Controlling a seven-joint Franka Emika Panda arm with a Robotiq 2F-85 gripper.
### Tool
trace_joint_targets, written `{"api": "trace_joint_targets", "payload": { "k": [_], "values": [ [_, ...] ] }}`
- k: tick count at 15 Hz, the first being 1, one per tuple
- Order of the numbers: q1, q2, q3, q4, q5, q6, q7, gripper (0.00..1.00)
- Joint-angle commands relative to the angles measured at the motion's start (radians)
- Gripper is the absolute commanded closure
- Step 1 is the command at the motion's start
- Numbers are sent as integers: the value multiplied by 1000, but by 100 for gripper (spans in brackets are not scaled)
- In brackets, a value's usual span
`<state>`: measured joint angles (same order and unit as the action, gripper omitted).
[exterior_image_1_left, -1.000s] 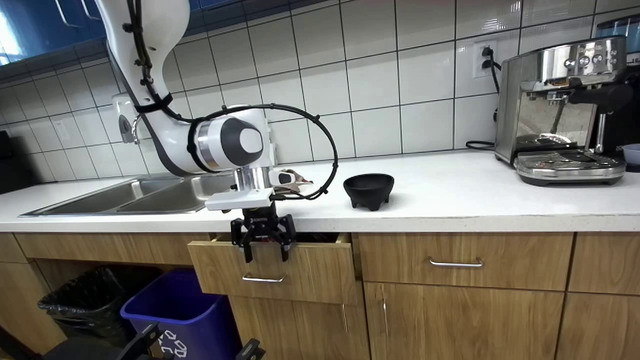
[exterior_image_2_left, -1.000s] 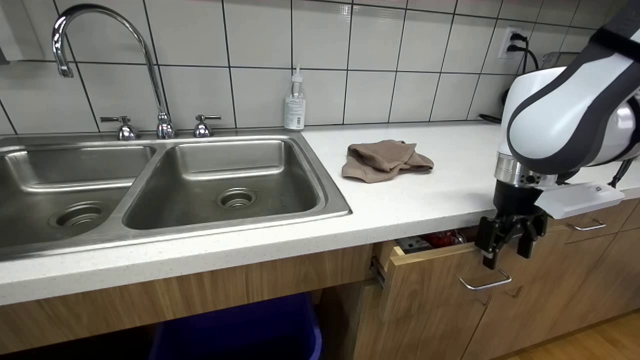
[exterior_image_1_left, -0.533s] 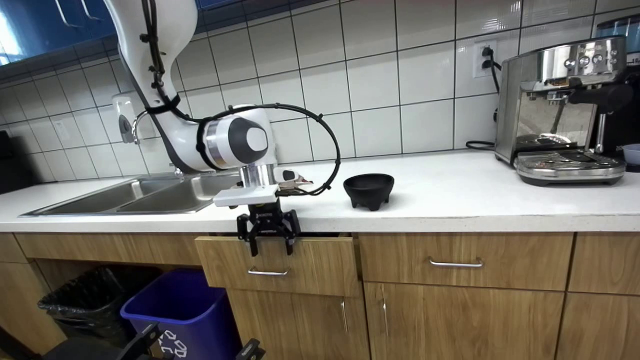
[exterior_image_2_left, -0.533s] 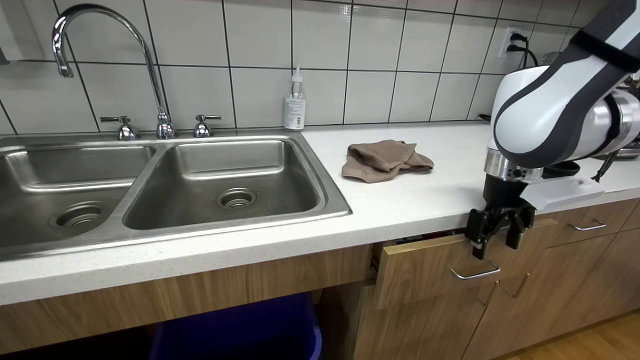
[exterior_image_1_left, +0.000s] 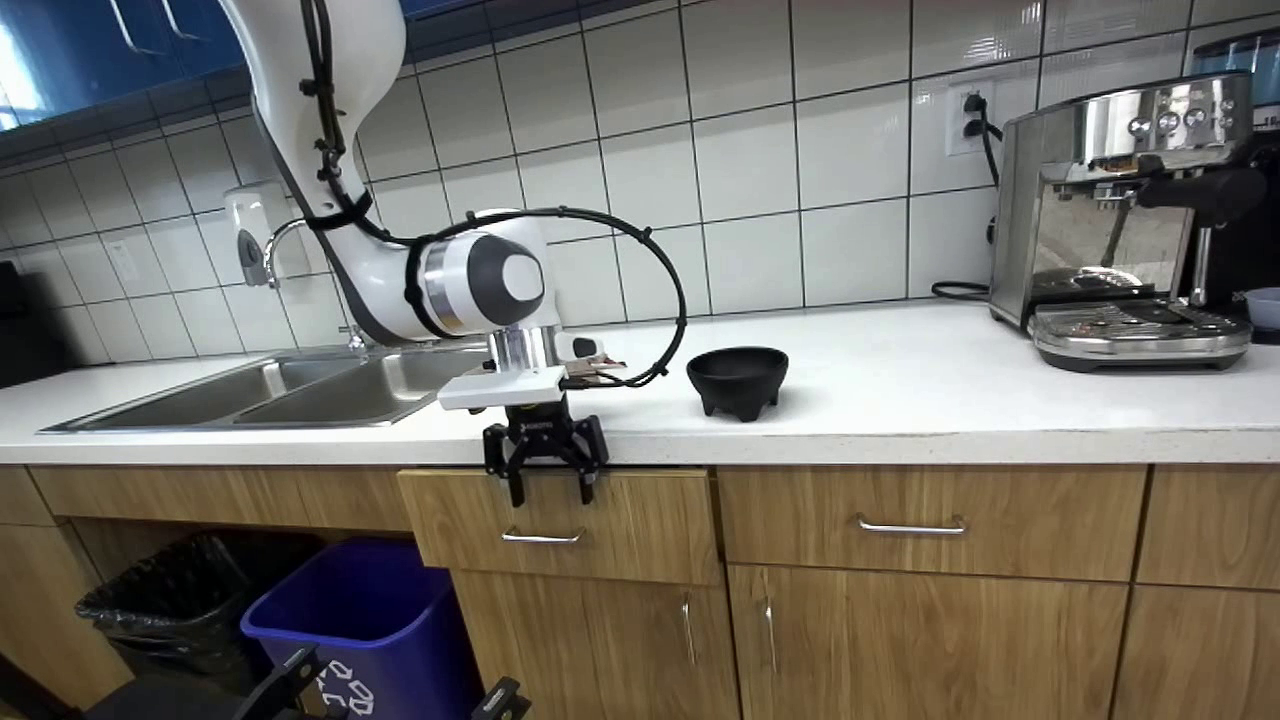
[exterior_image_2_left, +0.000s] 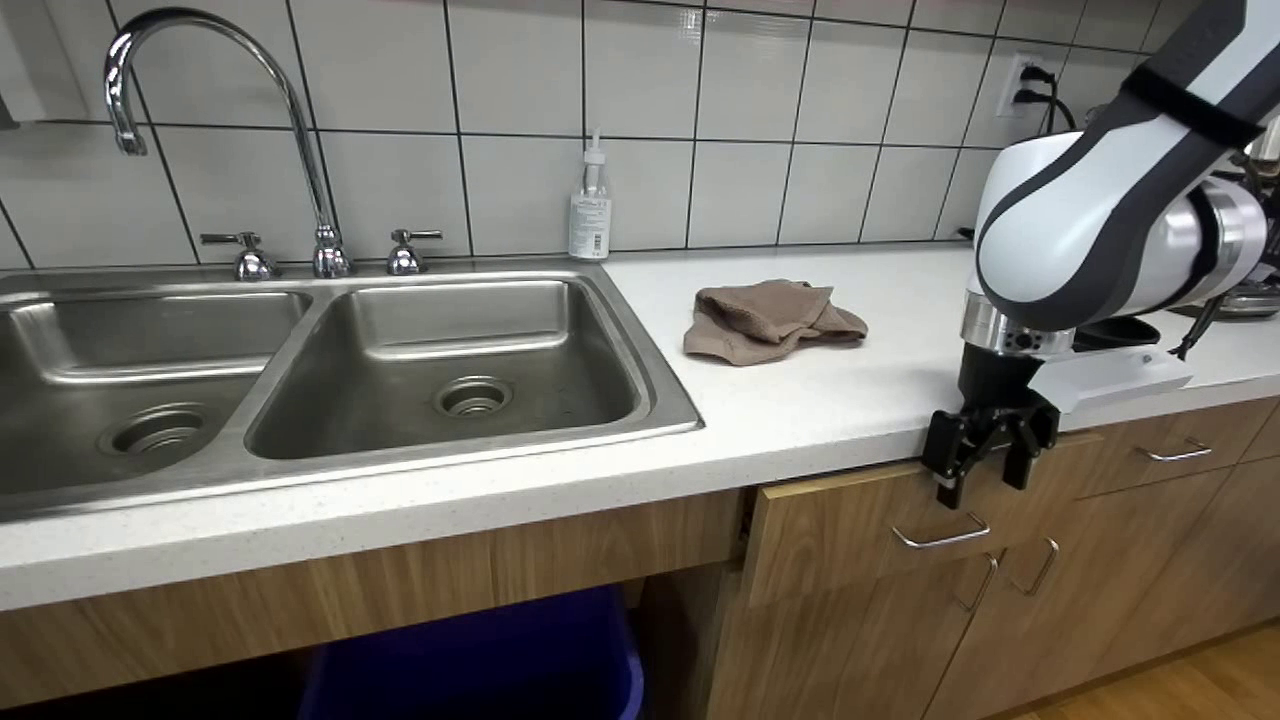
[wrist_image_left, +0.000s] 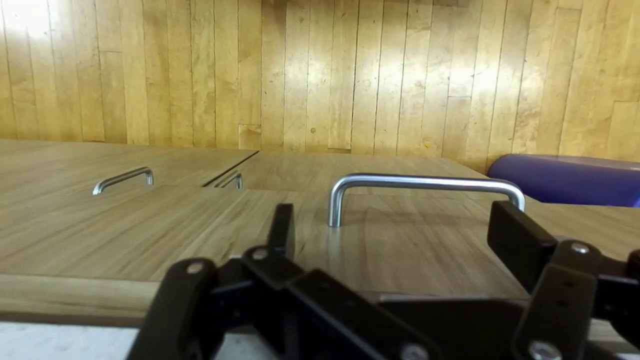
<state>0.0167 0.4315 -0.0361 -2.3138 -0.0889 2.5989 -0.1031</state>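
My gripper (exterior_image_1_left: 551, 497) is open, with nothing between its fingers. It points down at the front of a wooden drawer (exterior_image_1_left: 645, 525), just under the counter edge; it also shows in an exterior view (exterior_image_2_left: 982, 490). The fingers overlap the upper part of the drawer front (exterior_image_2_left: 825, 535) and appear to be against or very close to it. The drawer's silver handle (exterior_image_1_left: 542, 538) is just below the fingertips. In the wrist view the handle (wrist_image_left: 425, 182) lies beyond the fingers (wrist_image_left: 392, 220). The drawer stands slightly out from the cabinet; its inside is hidden.
A black bowl (exterior_image_1_left: 738, 382) and a coffee machine (exterior_image_1_left: 1130, 230) stand on the white counter (exterior_image_1_left: 900, 400). A brown cloth (exterior_image_2_left: 770, 320) lies beside the metal sink (exterior_image_2_left: 470, 440). A blue bin (exterior_image_1_left: 365, 620) and a black-lined bin (exterior_image_1_left: 190, 600) stand below.
The drawer has moved inward, and its contents have gone out of sight. My gripper has moved in with it, toward the counter, and stayed open.
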Motion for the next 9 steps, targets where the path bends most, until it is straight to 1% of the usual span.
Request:
{"api": "trace_joint_targets", "payload": {
  "k": [1, 9],
  "values": [
    [-30, -17, 18, -8, 8, -4, -26, 0],
    [-54, -128, 39, -180, 52, 31, -39, 0]
  ]
}}
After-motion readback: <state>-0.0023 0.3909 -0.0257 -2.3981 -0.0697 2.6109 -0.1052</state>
